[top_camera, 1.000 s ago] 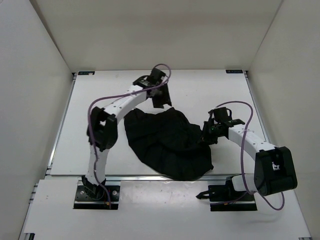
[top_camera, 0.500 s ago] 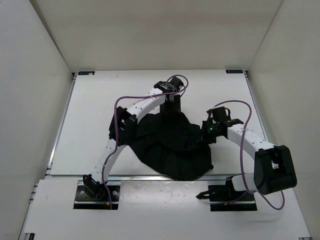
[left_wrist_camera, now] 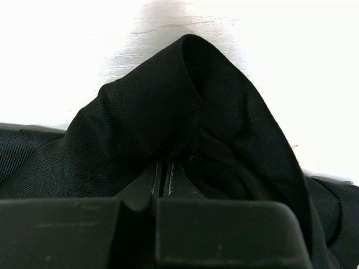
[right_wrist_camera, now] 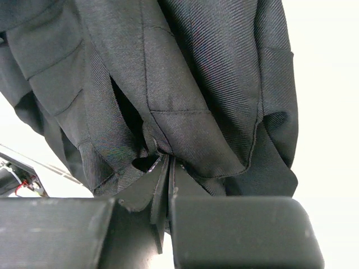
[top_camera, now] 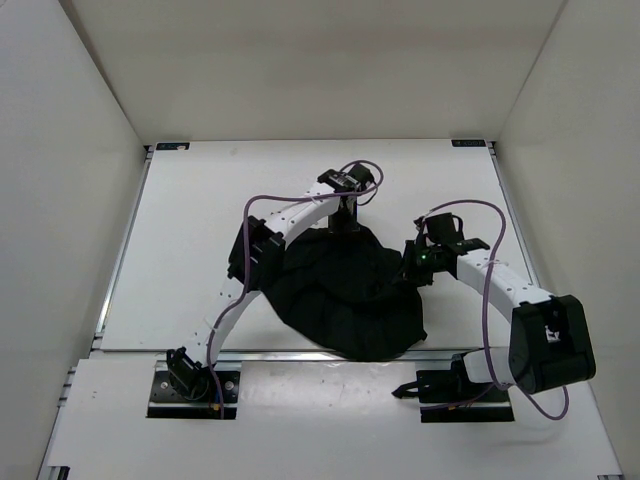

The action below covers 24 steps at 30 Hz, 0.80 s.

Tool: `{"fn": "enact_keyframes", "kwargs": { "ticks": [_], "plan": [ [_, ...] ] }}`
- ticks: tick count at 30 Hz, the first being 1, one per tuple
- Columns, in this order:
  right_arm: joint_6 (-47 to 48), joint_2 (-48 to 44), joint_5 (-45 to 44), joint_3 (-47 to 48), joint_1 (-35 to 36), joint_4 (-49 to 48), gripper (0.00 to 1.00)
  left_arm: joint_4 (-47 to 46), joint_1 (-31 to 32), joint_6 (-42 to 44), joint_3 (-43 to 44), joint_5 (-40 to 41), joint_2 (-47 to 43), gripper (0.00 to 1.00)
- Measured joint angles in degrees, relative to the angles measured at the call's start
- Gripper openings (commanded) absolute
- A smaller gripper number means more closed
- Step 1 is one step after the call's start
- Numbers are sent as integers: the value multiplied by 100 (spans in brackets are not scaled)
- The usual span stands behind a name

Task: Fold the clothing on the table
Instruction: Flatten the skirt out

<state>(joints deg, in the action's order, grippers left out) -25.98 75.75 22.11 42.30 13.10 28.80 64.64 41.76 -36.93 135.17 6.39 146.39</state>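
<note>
My left gripper (top_camera: 345,222) moved right, clamping the limp black fabric garment (top_camera: 340,295) at its far edge; right gripper (top_camera: 414,268) pinches its right edge; fold-ready.

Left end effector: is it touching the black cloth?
Touching. The left wrist view shows the left end effector shut, with a fold of the cloth pinched between its fingers.

Place looking like robotics lab test cell. Plain white panels (top_camera: 60,200) boxing in matte white surface (top_camera: 190,220) on three sides. Thin metal rail (top_camera: 117,270) running along surface edge. Two white-and-black arms, left arm (top_camera: 290,215) and right arm (top_camera: 500,285), sitting bolted to black base plates (top_camera: 190,395) at near edge. Purple cables (top_camera: 470,207) looping along both arms.
</note>
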Motion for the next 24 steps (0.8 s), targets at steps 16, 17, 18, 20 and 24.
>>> {"fn": "enact_keyframes", "kwargs": {
  "ticks": [16, 17, 18, 20, 24],
  "plan": [
    [50, -1296, 111, 1115, -997, 273, 0, -675, -793, -162, -2677, -492, -3270, 0],
    [44, -1460, 85, 1246, -1132, 275, 0, -835, -933, -208, -3005, -551, -3842, 0],
    [31, -1591, 59, 1353, -1207, 289, 0, -1003, -1099, -269, -3303, -634, -4417, 0],
    [-46, -1814, 33, 1626, -1276, 337, 0, -1353, -1368, -411, -3687, -901, -5353, 0],
    [-175, -2116, 111, 2059, -1198, 356, 0, -1904, -1620, -568, -4304, -1440, -6669, 0]
  ]
}}
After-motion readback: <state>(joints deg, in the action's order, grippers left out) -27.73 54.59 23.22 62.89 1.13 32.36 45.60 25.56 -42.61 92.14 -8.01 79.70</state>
